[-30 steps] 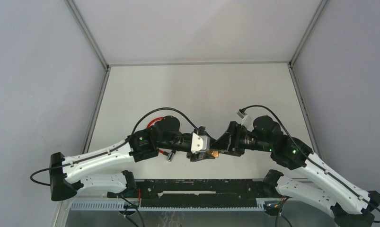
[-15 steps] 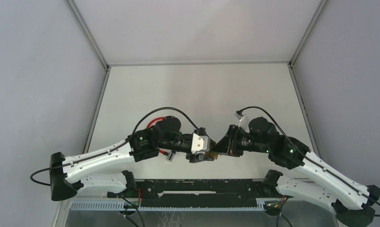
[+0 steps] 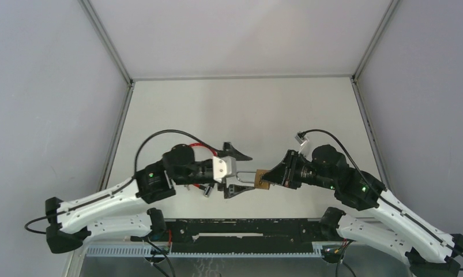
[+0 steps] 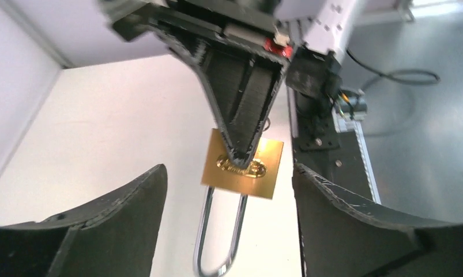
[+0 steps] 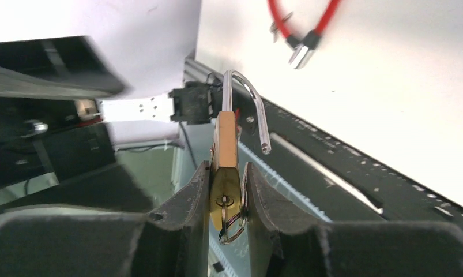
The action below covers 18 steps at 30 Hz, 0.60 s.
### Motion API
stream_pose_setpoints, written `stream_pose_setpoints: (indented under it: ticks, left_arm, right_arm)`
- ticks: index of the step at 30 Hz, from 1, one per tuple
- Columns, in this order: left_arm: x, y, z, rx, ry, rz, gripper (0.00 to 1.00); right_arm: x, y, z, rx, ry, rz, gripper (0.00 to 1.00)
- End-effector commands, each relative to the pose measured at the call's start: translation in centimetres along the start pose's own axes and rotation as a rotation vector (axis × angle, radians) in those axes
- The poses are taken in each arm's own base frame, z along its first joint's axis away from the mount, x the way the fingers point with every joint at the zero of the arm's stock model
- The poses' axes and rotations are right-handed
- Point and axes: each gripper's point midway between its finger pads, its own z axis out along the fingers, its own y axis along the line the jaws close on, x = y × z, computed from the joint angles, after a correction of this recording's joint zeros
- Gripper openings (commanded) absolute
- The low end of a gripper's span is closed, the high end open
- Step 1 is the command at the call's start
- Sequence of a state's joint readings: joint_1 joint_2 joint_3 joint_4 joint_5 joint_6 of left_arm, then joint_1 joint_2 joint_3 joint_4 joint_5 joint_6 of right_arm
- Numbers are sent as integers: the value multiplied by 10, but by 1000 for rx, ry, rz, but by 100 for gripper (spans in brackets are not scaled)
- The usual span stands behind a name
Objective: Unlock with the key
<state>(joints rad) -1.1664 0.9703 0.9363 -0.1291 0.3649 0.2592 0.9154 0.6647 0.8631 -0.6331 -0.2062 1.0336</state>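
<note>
Padlock (image 3: 262, 180) lengthwise level in grip of right tool (image 3: 270, 176), shackle (image 4: 202, 231) toward wide-open, empty left tool (image 3: 238, 172).

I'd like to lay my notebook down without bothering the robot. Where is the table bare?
The far half of the table, up to the back wall, is bare. It is crowded near the front: the left gripper, the right gripper clamping the padlock, and small metal pieces.

Close view, brass padlock (image 4: 266, 184) pinched in right claw (image 4: 239, 158), shackle (image 4: 201, 231) toward the lens — left claw (image 4: 229, 173) spread wide
</note>
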Motion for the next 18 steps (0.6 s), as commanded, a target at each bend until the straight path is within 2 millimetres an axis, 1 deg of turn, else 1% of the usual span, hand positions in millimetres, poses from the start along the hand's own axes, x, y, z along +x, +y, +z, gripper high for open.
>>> stream_pose_setpoints:
  ticks: [1,2,3,4,6,8,9,12,13,15,18]
  left_arm:
    - [-33,35,-33,-262,-126,-103,86]
    - [-33,44,-42,-335,-129,-156,91]
    - [-32,59,-53,-447,-128,-222,99]
    - [-30,68,-61,-519,-124,-282,100]
    - [-26,80,-76,-632,-97,-362,100]
    - [-15,90,-93,-756,-54,-459,100]
    - [-13,96,-100,-807,-50,-508,100]
    - [-13,105,-112,-883,-55,-652,100]
    - [-20,109,-118,-919,-82,-720,98]
    - [-24,117,-130,-1004,-99,-825,91]
    - [-24,122,-138,-1072,-124,-997,88]
  right_arm:
    - [-27,4,-12,-11,-126,-56,0]
    - [-31,3,-13,-9,-146,-61,0]
    - [-37,1,-15,-5,-169,-66,0]
    - [-41,1,-16,-4,-187,-73,0]
    - [-50,1,-18,-10,-221,-91,0]
    - [-58,3,-19,-16,-252,-114,0]
    - [-62,4,-20,-21,-270,-130,0]
    - [-75,10,-21,-42,-323,-194,0]
    - [-80,14,-22,-53,-343,-227,0]
    - [-89,18,-22,-66,-377,-271,0]
    - [-101,26,-23,-89,-423,-331,0]
